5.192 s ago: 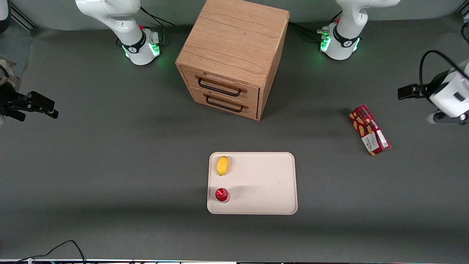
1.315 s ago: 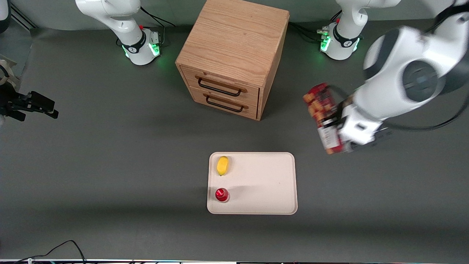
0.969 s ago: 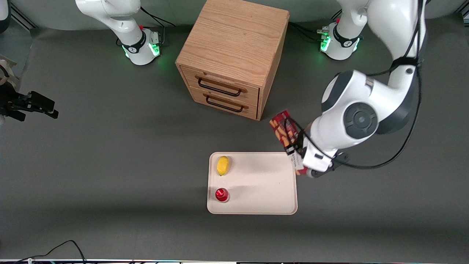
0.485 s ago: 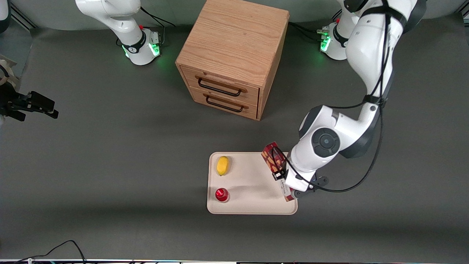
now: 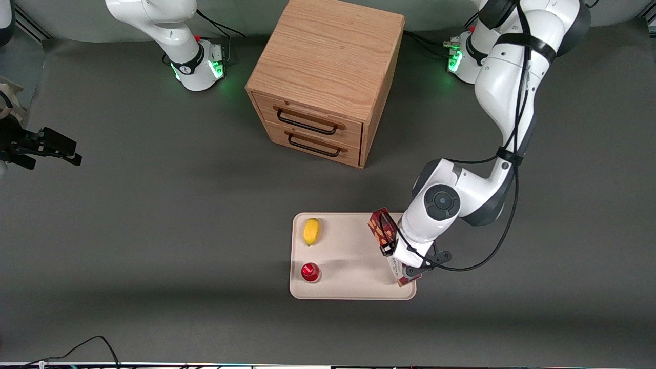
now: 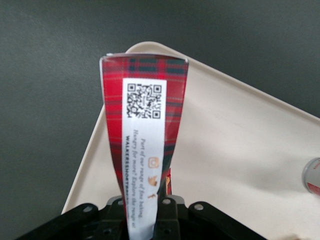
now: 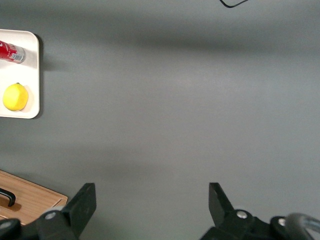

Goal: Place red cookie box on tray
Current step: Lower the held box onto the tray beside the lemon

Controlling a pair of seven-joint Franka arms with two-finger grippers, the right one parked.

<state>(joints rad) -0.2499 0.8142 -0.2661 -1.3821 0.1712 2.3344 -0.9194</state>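
Gripper [image 5: 405, 264] grips the red cookie box [image 5: 383, 231] around the middle, fingers closed on its broad faces. Box sits low over the tray [image 5: 353, 287], along the edge toward the working arm; contact unclear. Long axis runs away from the front camera, slanted to that edge. Tartan cardboard, QR label; tray smooth, low-rimmed.

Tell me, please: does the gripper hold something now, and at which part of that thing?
The gripper holds the red cookie box by its broad faces around the middle, over the tray.
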